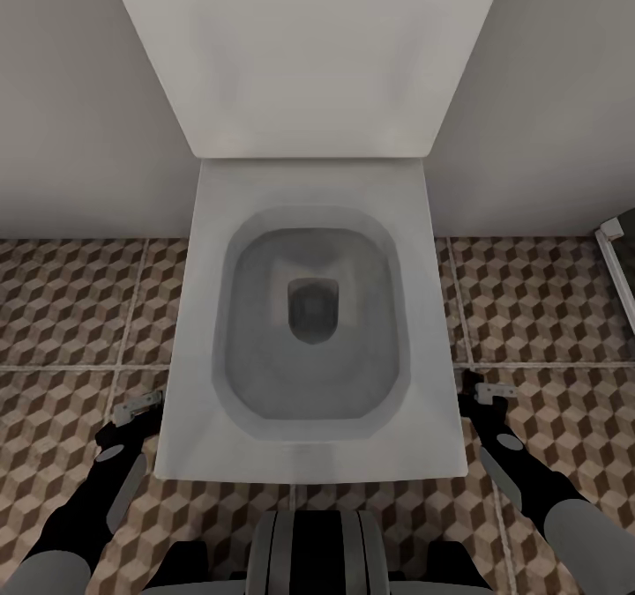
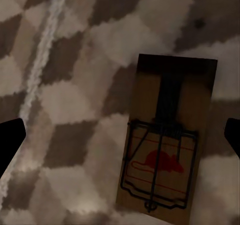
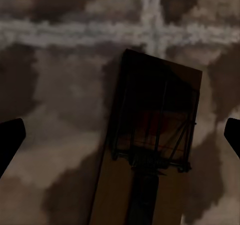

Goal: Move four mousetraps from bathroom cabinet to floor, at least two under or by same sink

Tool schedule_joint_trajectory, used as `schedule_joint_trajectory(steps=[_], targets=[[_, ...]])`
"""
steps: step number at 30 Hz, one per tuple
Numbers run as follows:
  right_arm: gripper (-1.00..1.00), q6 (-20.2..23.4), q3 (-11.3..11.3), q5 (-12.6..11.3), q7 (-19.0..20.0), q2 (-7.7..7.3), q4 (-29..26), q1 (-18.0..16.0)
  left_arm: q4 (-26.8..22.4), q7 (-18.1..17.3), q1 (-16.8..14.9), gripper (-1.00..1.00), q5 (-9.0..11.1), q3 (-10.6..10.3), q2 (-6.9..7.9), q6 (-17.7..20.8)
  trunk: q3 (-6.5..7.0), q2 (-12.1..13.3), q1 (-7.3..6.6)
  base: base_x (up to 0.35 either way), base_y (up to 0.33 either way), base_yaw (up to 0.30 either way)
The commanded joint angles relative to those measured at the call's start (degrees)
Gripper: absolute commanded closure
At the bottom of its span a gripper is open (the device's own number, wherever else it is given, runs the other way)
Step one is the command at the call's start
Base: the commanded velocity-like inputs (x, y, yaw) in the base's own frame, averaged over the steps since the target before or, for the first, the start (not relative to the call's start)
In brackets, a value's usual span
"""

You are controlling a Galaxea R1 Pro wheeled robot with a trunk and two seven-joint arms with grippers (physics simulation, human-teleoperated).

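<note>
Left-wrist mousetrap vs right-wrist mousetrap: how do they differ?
The left-wrist mousetrap is better lit, its red mouse print plain; the right-wrist mousetrap sits in shadow, its red marking barely visible. The left one lies wholly on patterned tile, away from the grout line; the right one's end sits just below a grout crossing. Both are flat brown boards with dark wire, between open fingers on the bathroom floor.

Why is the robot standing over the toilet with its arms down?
The robot faces a white toilet with one arm lowered on each side. Its left gripper and right gripper both hang over the cube-patterned bathroom floor, jaws spread wide. In the left wrist view a mousetrap lies flat on the tiles between the jaws, and the right wrist view shows another mousetrap lying the same way. Neither is being held.
</note>
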Motion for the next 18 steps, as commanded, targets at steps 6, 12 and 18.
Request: schedule_joint_trajectory(steps=[6, 12, 18], targets=[[-1.0, -0.2, 0.5, -0.5, -0.4, -0.07, 0.0, 0.0, -0.1, 0.3, 0.0, -1.0, 0.4, 0.0, -0.02, -0.9, -0.03, 0.0, -0.01, -0.003, 0.0, 0.0], [-1.0, -0.2, 0.5, -0.5, -0.4, -0.07, 0.0, 0.0, -0.1, 0.3, 0.0, -1.0, 0.4, 0.0, -0.02, -1.5, -0.03, 0.0, -0.01, -0.165, 0.0, 0.0], [-1.0, -0.2, 0.4, -0.5, -0.3, -0.07, 0.0, 0.0, -0.1, 0.3, 0.0, -1.0, 0.4, 0.0, -0.02, -1.6, -0.03, 0.0, -0.01, -0.302, 0.0, 0.0]])
